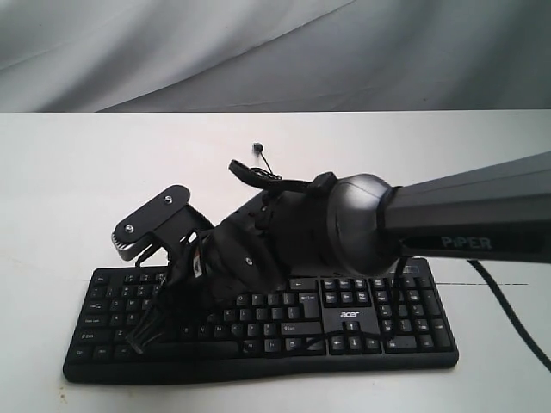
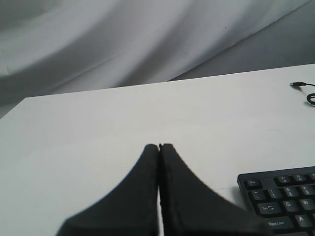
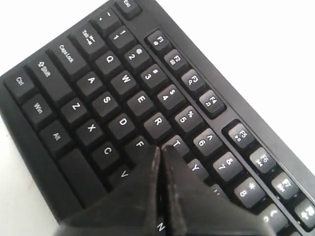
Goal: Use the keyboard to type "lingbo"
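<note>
Two times over, finding a pincer pressed together with nothing pinched. Looking first at the wide black plastic keyboard (image 1: 353, 320) with white key legends and a white "acer" logo: lying flat on the white worktop (image 1: 69, 172), low in the exterior view, long side running across, number pad at the right end. Following a thick black arm (image 1: 465, 219) marked "PIPER", reaching in from the right and covering much of the middle and left key rows in that view. Meeting, in the right wrist view, the right pincer (image 3: 160, 147): black tapered fingers (image 3: 142, 196) closed flat against each other, tips pointing at the seam between the R and T keys, with F just beside. Not being able to tell whether hovering over or touching those keys. Turning to the left wrist view and seeing the left pincer (image 2: 159, 146), likewise squeezed together along a thin line, hanging over bare worktop just beside the keyboard's Esc corner and apart from it. Noting, on the worktop behind the keyboard and well apart from the keys, the plug end of a thin black cable (image 1: 258, 151), curling into a small loop. Seeing a grey creased cloth (image 1: 258, 52) hanging behind the worktop.
</note>
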